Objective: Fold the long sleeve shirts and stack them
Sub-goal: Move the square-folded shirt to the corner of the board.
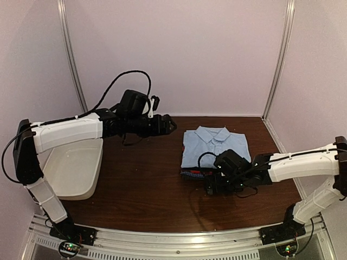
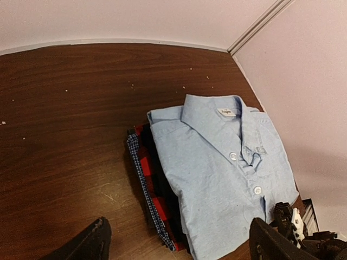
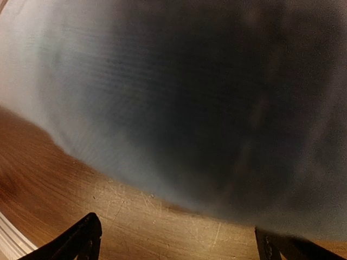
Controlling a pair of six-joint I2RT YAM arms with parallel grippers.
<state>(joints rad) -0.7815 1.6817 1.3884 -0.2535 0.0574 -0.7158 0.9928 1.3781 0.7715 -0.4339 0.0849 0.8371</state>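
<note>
Blue cloth tops the pile: we see the blue shirt (image 1: pixel 215 147) folded flat on the red, checked and black shirts (image 2: pixel 147 176), toward the far right of the surface (image 1: pixel 141 179). Our right claw (image 1: pixel 208 187) is spread wide at the pile's near edge. Our left claw (image 1: pixel 173 124), also spread, hangs above the far middle, apart from the pile.

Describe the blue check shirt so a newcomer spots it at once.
On the brown table, right of centre, lies one pile of folded shirts topped by a light blue shirt. The check shirt is the thin strip poking out at the pile's edge, beside the red shirt. Only it has a fine blue-and-white grid.
</note>
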